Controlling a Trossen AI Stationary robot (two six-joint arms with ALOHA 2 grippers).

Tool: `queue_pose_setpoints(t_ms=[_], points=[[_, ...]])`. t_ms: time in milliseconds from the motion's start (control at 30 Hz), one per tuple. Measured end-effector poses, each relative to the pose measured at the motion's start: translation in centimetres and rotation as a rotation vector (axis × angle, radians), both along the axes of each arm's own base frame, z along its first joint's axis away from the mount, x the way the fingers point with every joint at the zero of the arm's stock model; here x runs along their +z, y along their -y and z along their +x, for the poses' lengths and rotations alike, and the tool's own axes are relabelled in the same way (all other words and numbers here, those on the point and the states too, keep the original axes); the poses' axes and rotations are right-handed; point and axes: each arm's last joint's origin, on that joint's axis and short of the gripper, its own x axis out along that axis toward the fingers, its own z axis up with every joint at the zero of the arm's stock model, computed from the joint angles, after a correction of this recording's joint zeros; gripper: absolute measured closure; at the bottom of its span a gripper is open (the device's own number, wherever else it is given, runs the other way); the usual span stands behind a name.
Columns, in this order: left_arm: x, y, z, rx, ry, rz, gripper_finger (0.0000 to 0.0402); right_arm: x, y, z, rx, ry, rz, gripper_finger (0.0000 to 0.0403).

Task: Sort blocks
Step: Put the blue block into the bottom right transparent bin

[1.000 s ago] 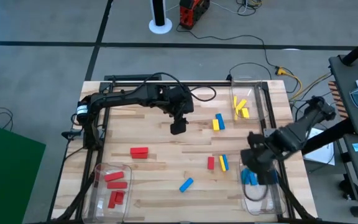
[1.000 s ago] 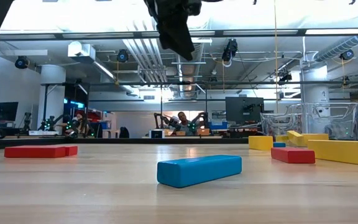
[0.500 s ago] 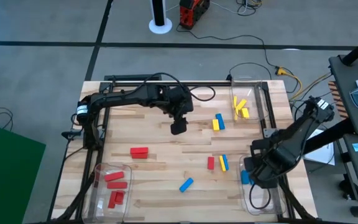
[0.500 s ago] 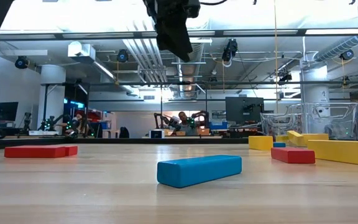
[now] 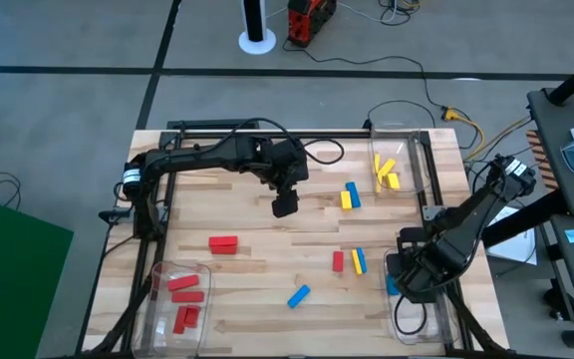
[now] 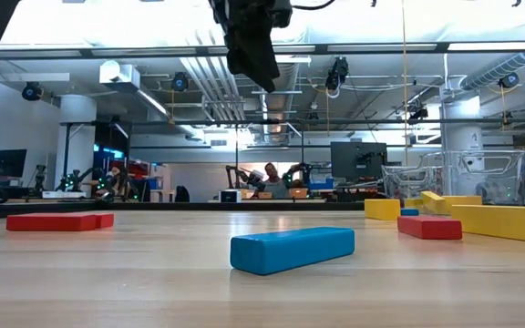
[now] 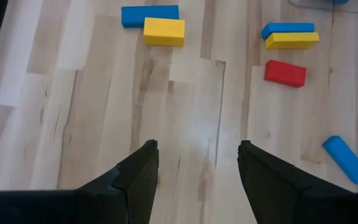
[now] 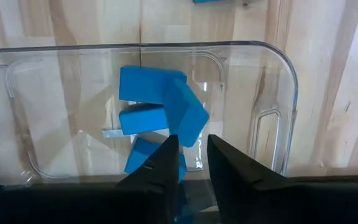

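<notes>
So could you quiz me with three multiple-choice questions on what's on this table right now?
1. Where is the right gripper?
A. over the clear bin of blue blocks
B. over the red block
C. off the table

2. How many red blocks lie in the near-left bin?
A. one
B. four
C. six

3. The left gripper is:
A. shut on a yellow block
B. open, holding nothing
C. shut on a blue block

Key: 1 A, its wrist view looks into that bin; 2 B, the high view shows four; 3 B, bare wood shows between its fingers.
</notes>
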Motion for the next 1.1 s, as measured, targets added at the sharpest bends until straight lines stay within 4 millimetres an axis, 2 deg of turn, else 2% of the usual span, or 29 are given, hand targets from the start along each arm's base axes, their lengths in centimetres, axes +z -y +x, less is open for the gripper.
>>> queue_pose_setpoints(t_ms=[433, 733, 867, 967, 1100], points=[[0.0, 0.0, 0.0, 0.003, 0.0, -0.003, 0.0206, 0.5, -0.2, 0.2, -0.011, 0.02, 0.019, 0.0391], [0.0, 0.3, 0.0, 0.003, 0.0, -0.006, 0.0206, 0.5, -0.1, 0.3, -0.087, 0.054, -0.011, 0.0391], [0.0, 0.3, 0.0, 0.003, 0.0, -0.006, 0.0206, -0.4, 0.0, 0.4, -0.115, 0.08, -0.044, 0.0391], [0.0, 0.3, 0.0, 0.003, 0.0, -0.006, 0.0206, -1.0, -0.1, 0.5, -0.116, 0.092, -0.031, 0.0391], [0.0, 0.3, 0.0, 0.003, 0.0, -0.006, 0.0206, -0.9, -0.5, 0.7, -0.114, 0.081, 0.036, 0.0391]])
